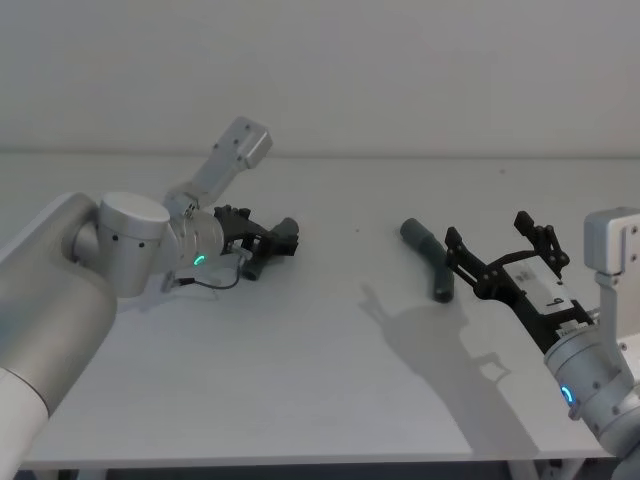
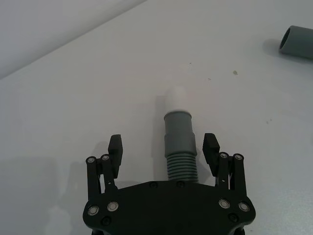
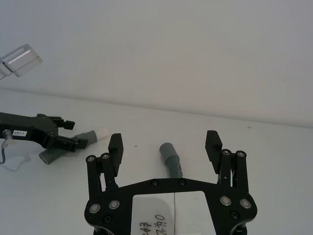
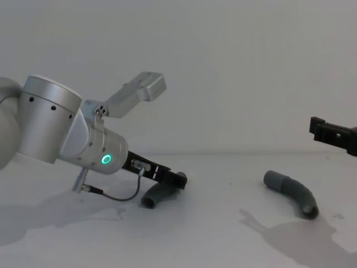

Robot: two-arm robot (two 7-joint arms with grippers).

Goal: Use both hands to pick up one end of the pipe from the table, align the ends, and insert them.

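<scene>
Worktop (image 1: 300, 380) of matte white runs back to a plain pale wall (image 1: 400, 70), which meets it along a straight far edge. Two curved dark grey pipe pieces lie on it, well apart.

On the left, the left gripper (image 2: 163, 142) is down low at the surface. Its fingers (image 2: 116, 147) are released and spread to either side of the left pipe piece (image 2: 182, 166), with a gap showing on both sides. The ribbed stretch lies between them. The smooth collar (image 2: 177, 129) and the whitish tip (image 2: 176, 98) stick out past the fingertips, pointing right towards the middle of the worktop. A green light glows on this arm's wrist.

On the right, the right pipe piece (image 1: 428, 255) lies flat with one open end towards the far left. The right gripper (image 3: 165, 141) hangs above the worktop just right of it, clear of the piece. Its fingers are spread wide, holding nothing, and point at the piece
</scene>
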